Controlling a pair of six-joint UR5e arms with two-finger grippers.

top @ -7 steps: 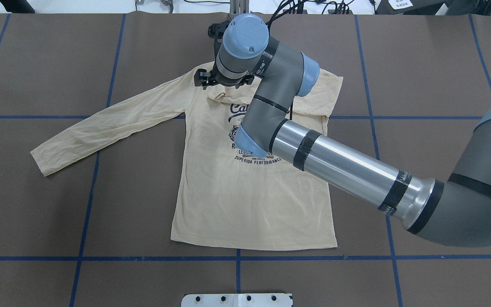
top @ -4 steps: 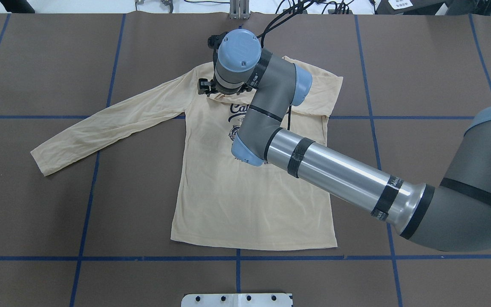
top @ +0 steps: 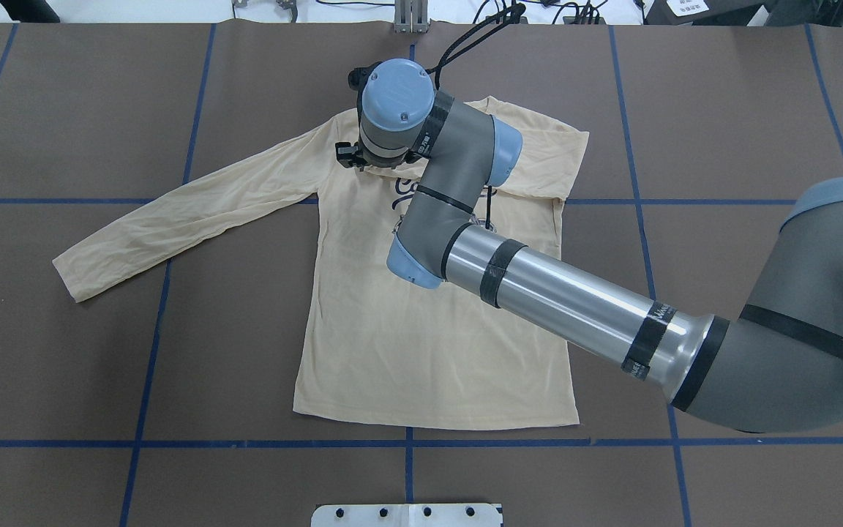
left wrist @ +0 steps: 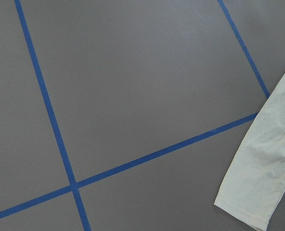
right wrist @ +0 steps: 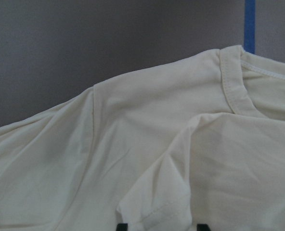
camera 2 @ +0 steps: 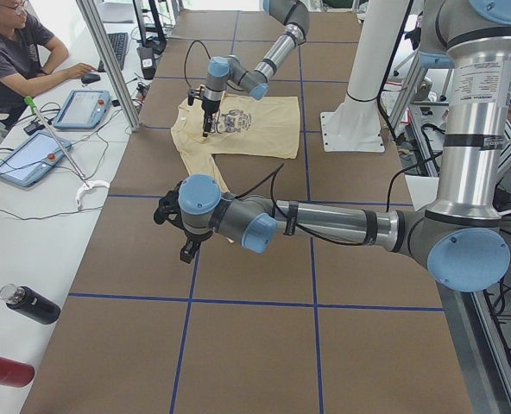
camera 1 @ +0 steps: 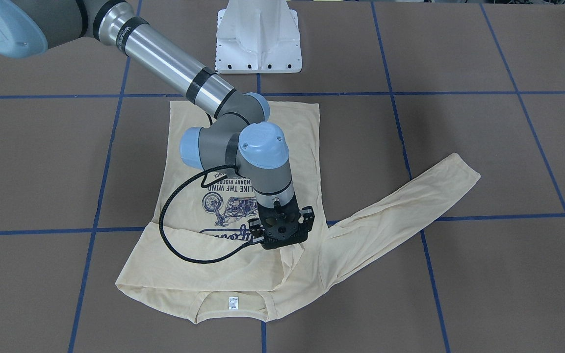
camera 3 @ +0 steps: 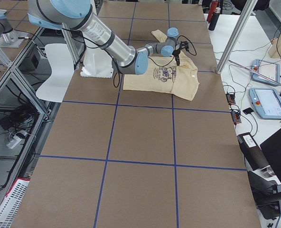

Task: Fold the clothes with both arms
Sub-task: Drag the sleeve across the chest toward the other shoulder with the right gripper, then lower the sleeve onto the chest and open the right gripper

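Cream California shirt (top: 429, 351) is flat, print up, on the brown table (top: 99, 366), right gripper (camera 1: 284, 241) is down by its collar with fingertips apart either side of the folded-over sleeve cuff (right wrist: 157, 211), and left gripper (camera 2: 176, 231) hangs near the other sleeve's end, can't tell if it's open.

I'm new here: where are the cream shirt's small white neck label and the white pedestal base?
Small white neck label (camera 1: 233, 303): front-facing view, label's centre.
White pedestal base (camera 1: 258, 46): front-facing view, its front face.
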